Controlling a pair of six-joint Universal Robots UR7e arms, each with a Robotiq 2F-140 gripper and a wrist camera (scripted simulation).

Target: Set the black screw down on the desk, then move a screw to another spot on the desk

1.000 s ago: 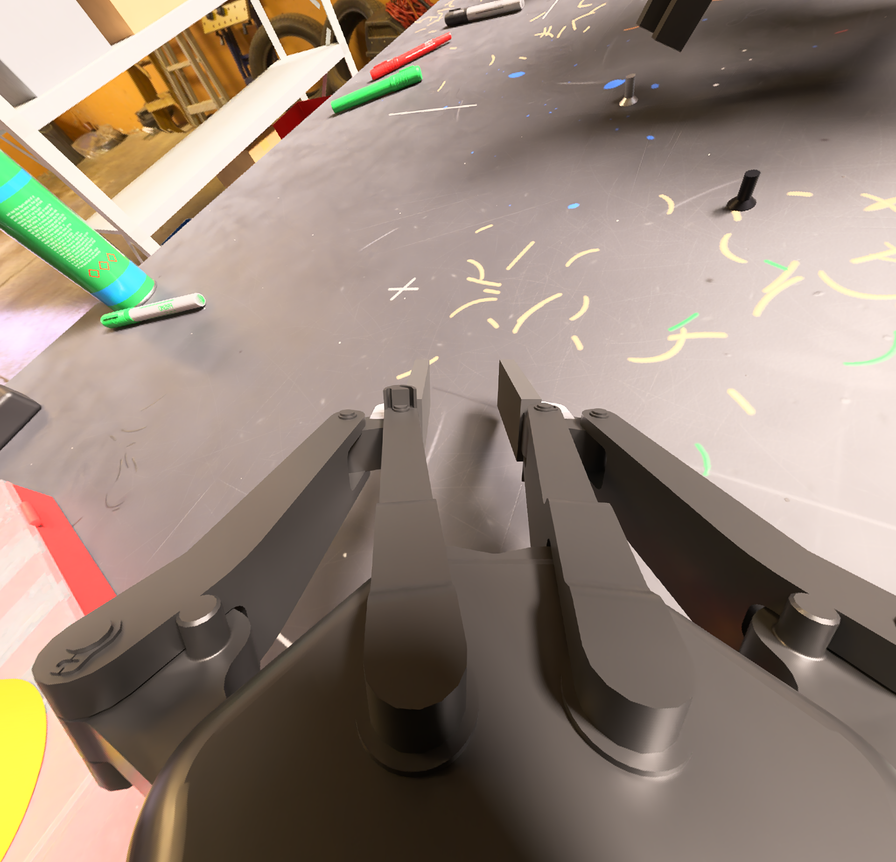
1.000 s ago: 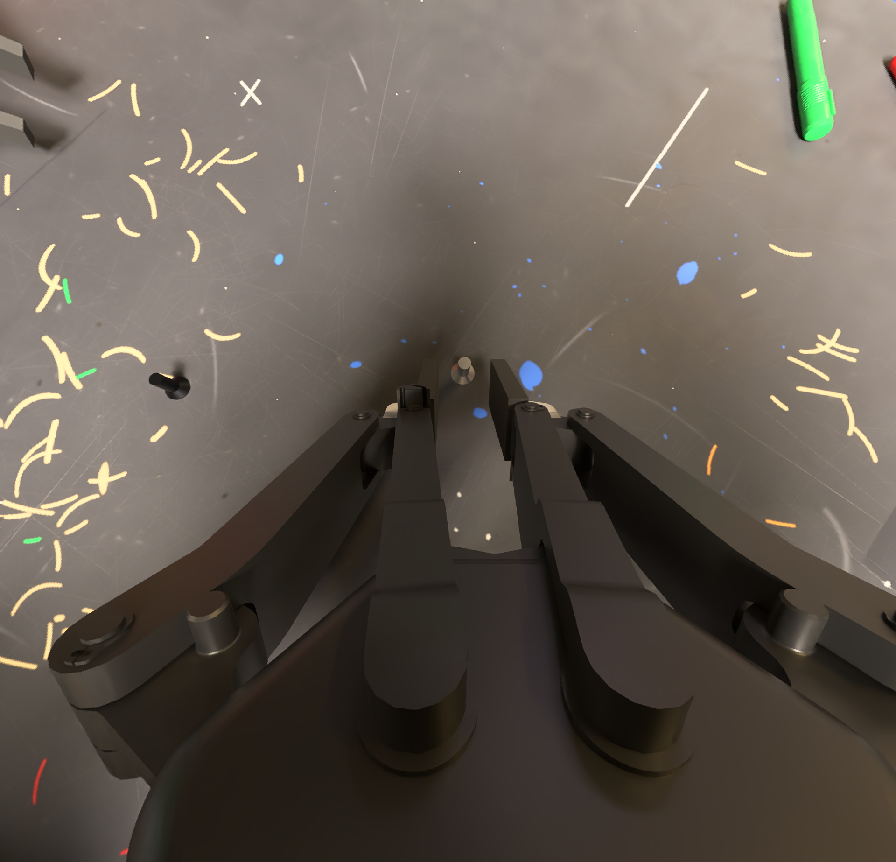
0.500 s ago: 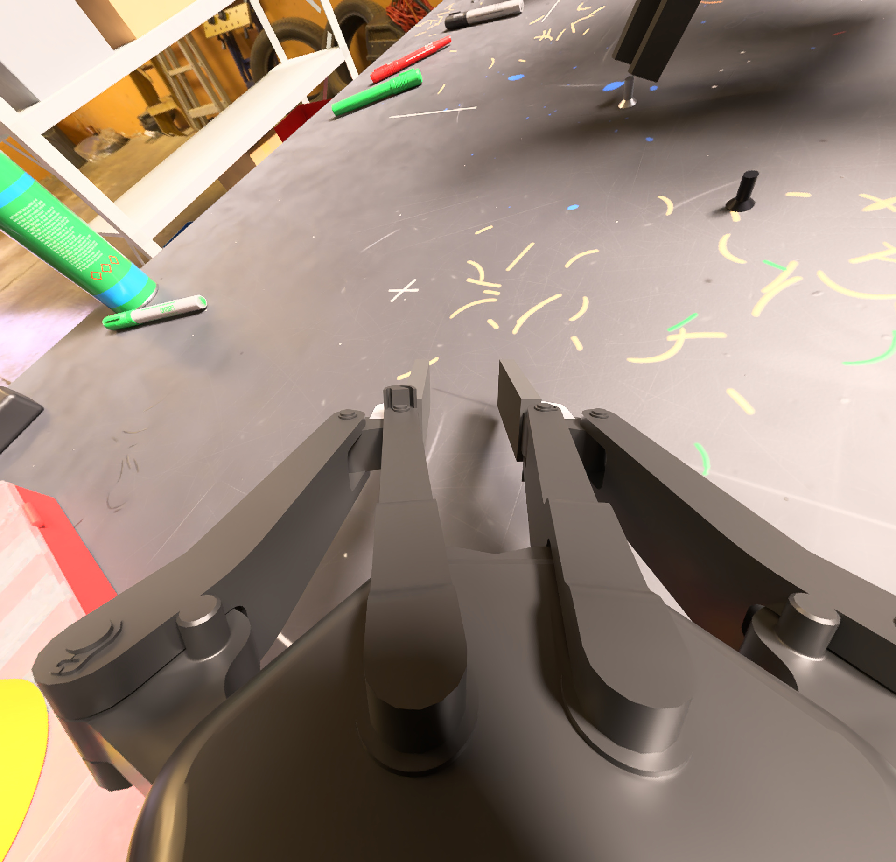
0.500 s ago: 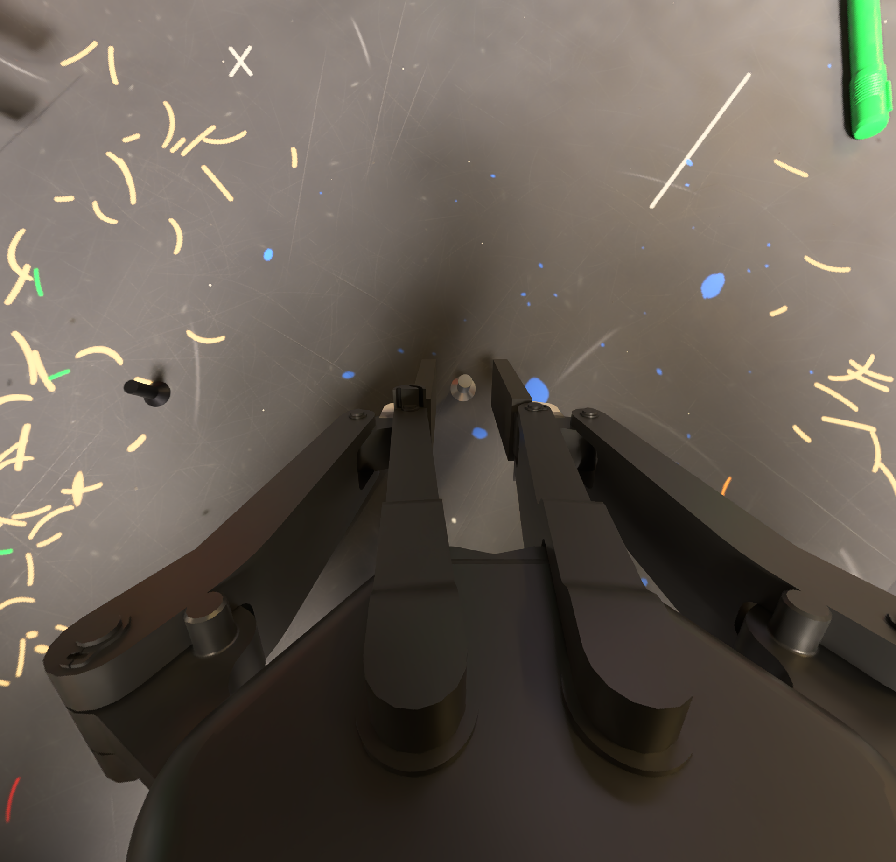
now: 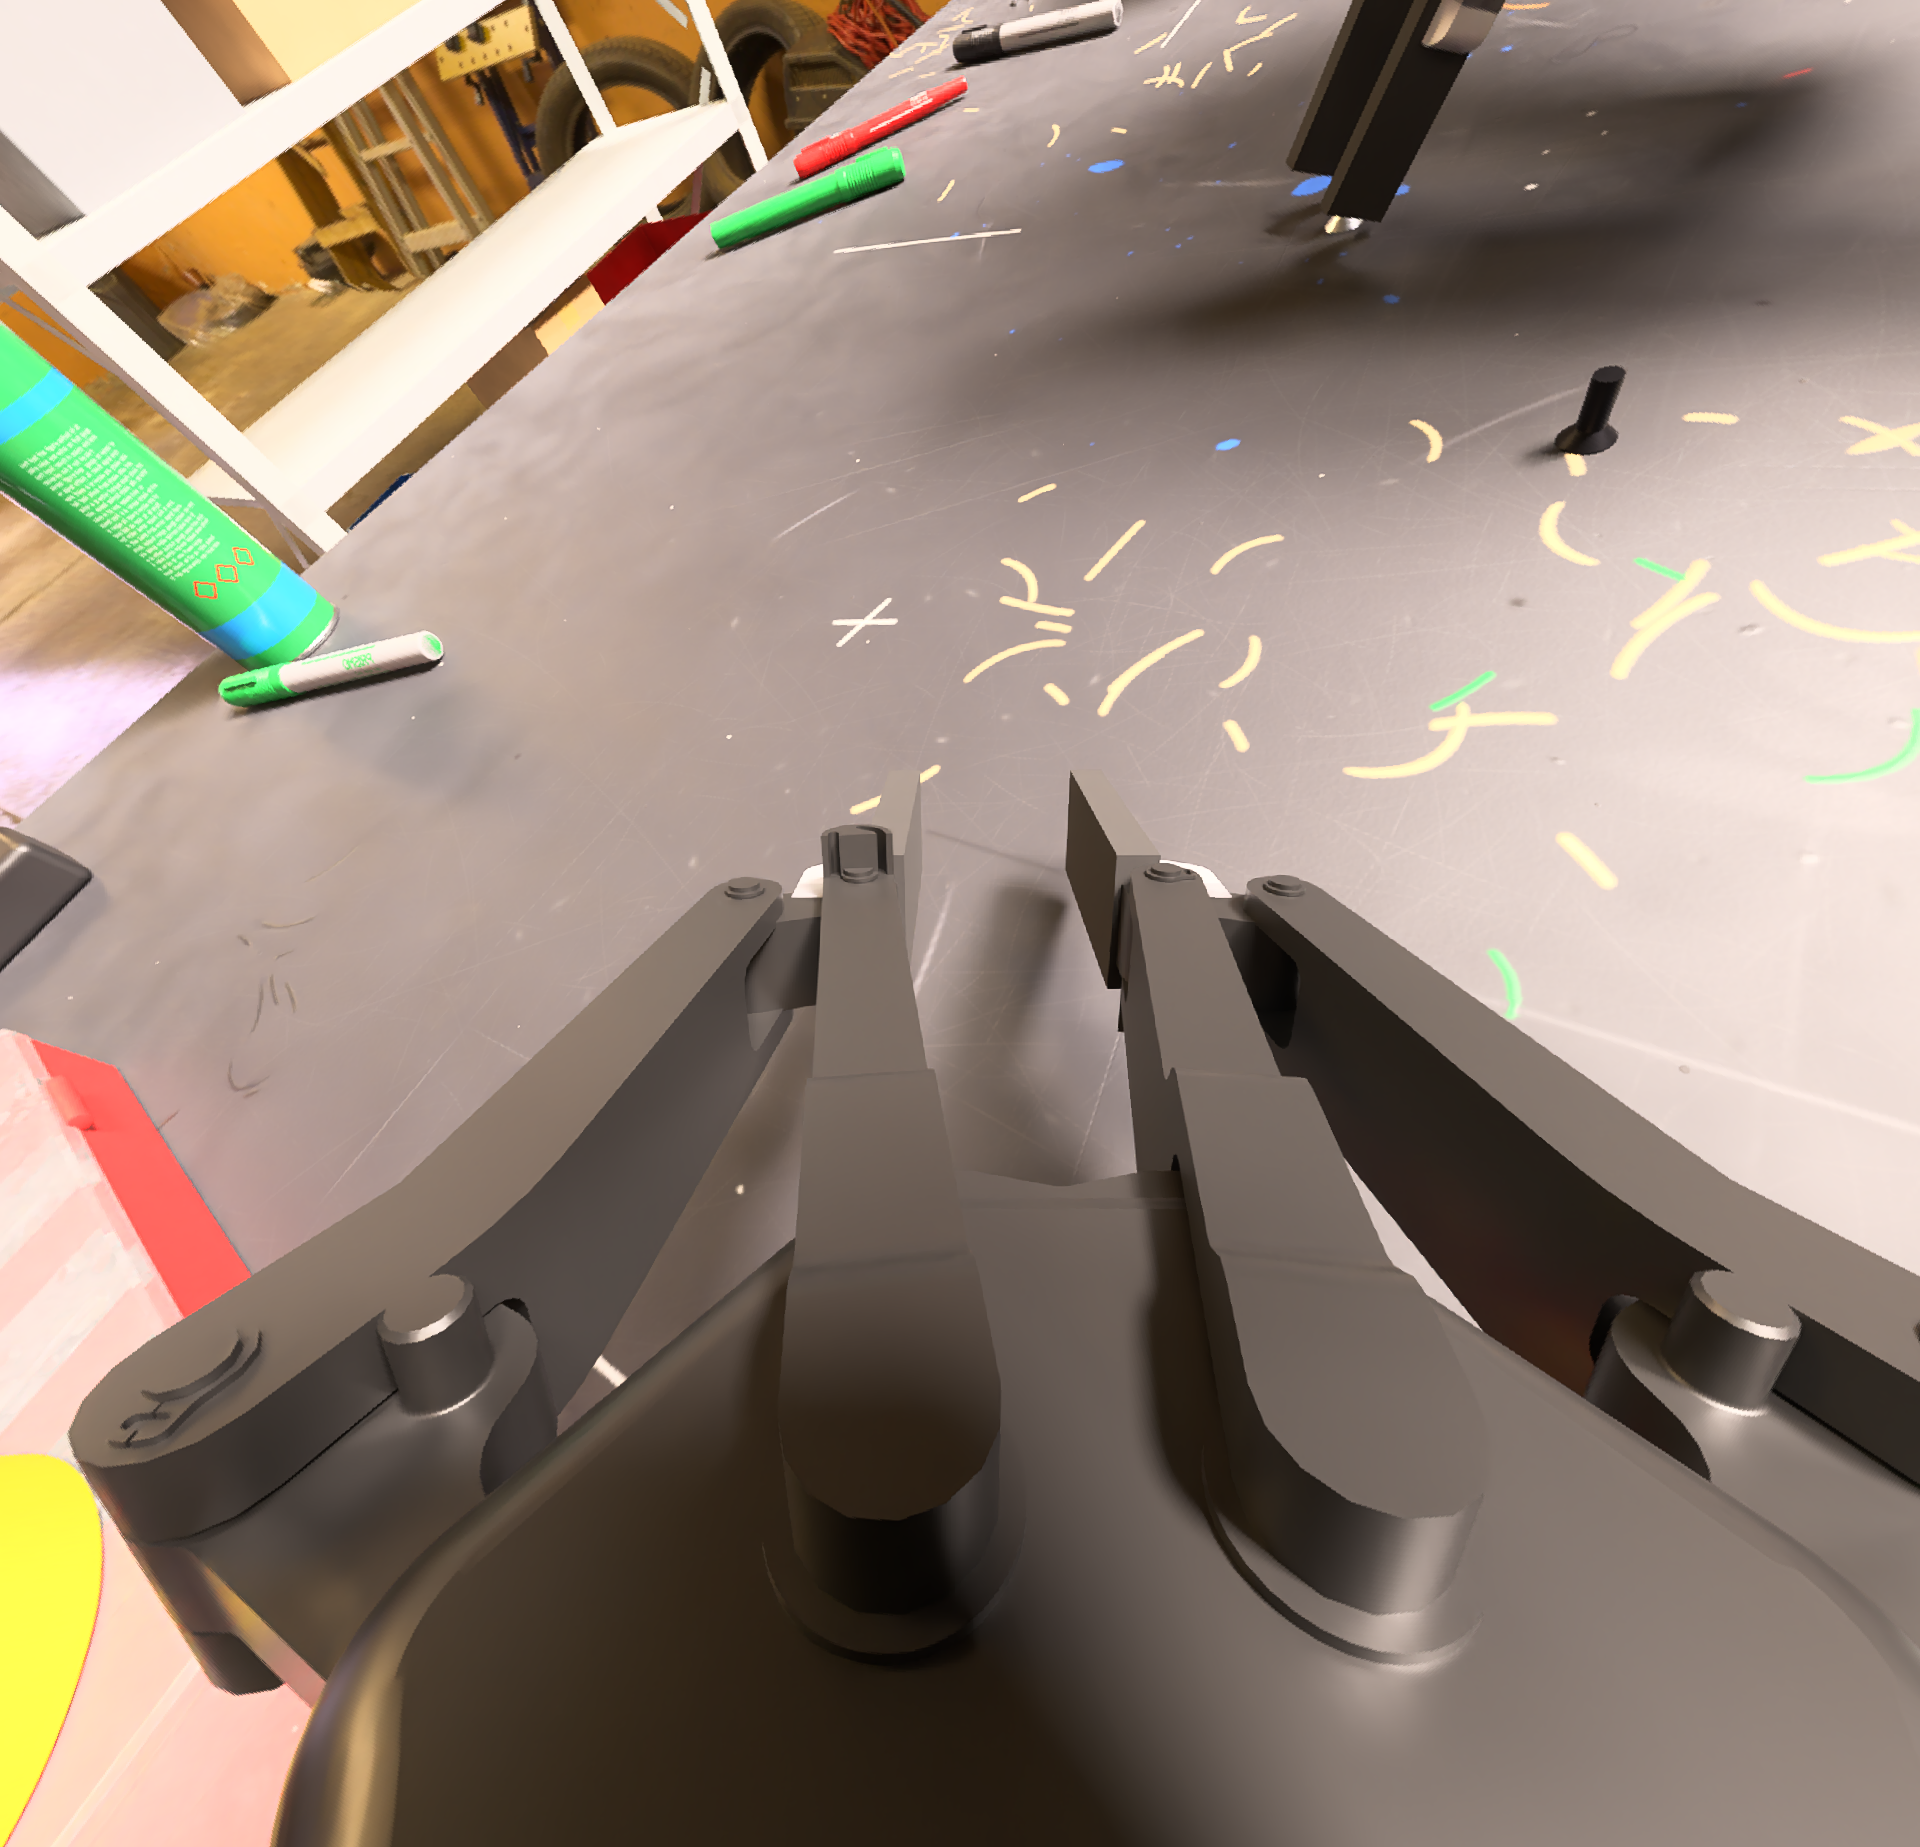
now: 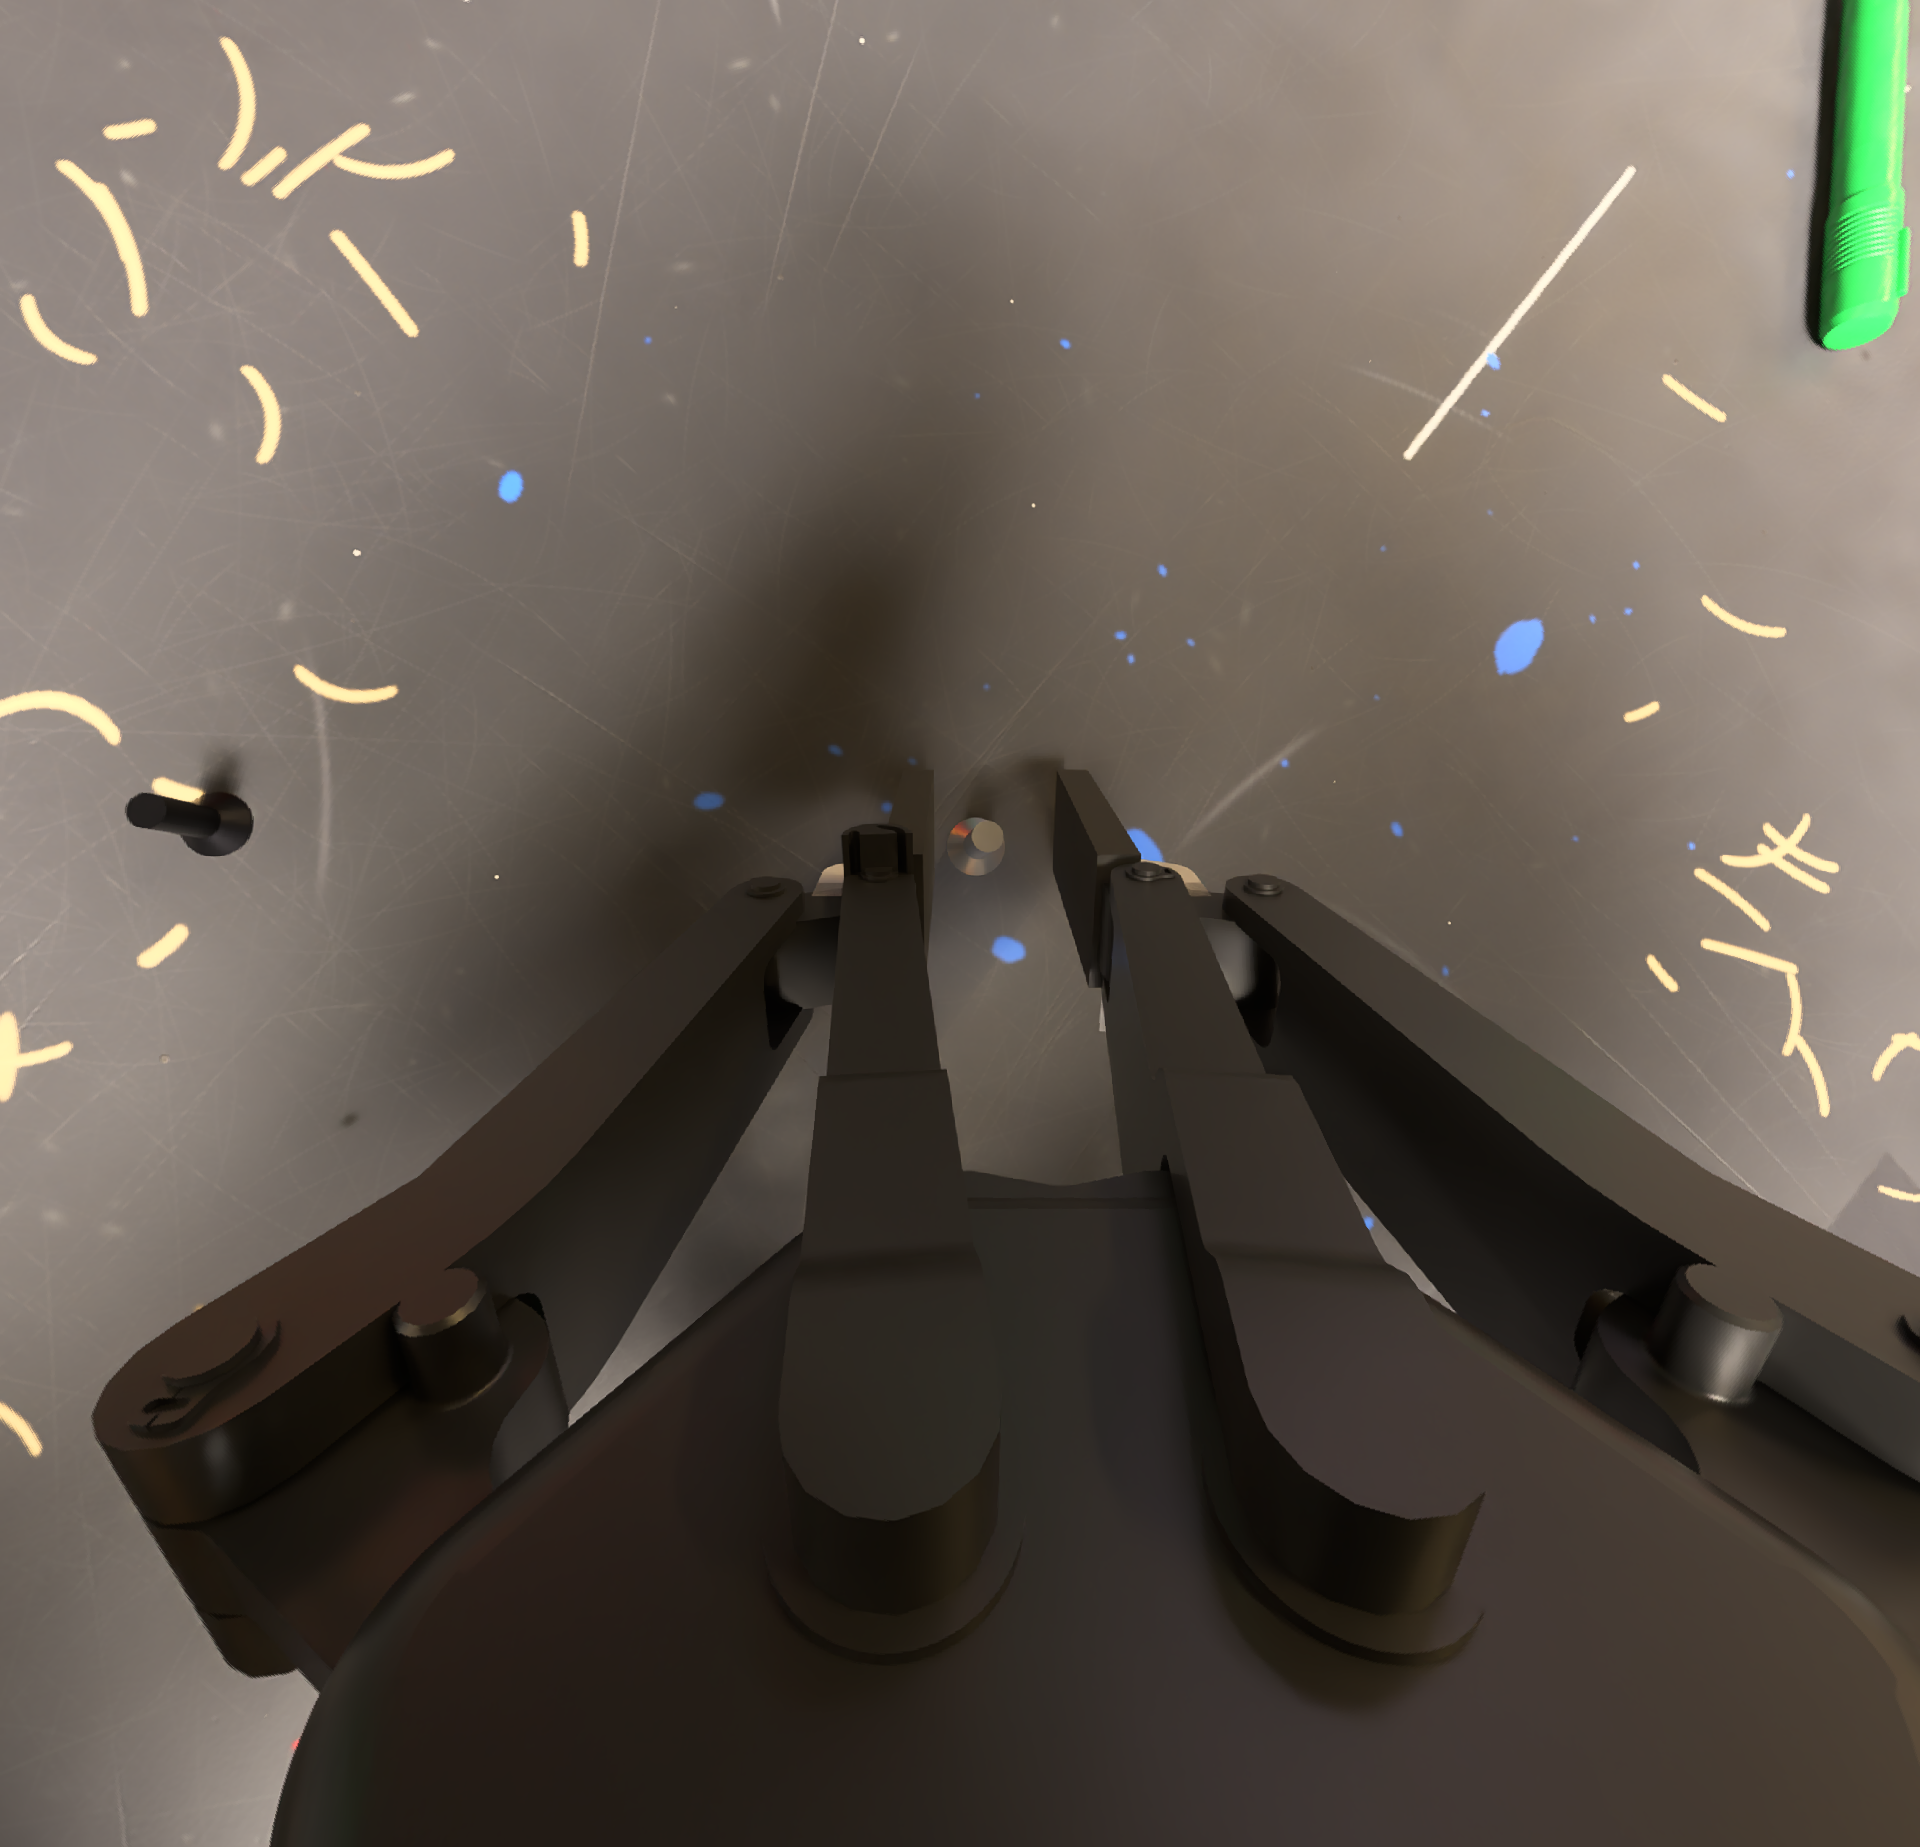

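The black screw (image 5: 1595, 413) stands on its head on the dark desk (image 5: 727, 467), to the far right in the left wrist view; it also shows at the left of the right wrist view (image 6: 192, 818). A silver screw (image 6: 975, 843) stands on the desk between the fingers of my right gripper (image 6: 992, 810), which is open and low around it. In the left wrist view the right gripper (image 5: 1351, 187) hangs over the silver screw's head (image 5: 1343, 225). My left gripper (image 5: 992, 810) is open and empty just above the desk.
A green marker (image 5: 808, 199), a red marker (image 5: 881, 124) and a grey marker (image 5: 1039, 28) lie at the far edge. A green-capped marker (image 5: 330, 667) and a green can (image 5: 135, 519) sit at the left edge. A white shelf (image 5: 416, 239) stands beyond. A red box (image 5: 114, 1174) is near left.
My right gripper has come down around the silver screw, which now sits between its fingers. The left gripper and the black screw have not moved.
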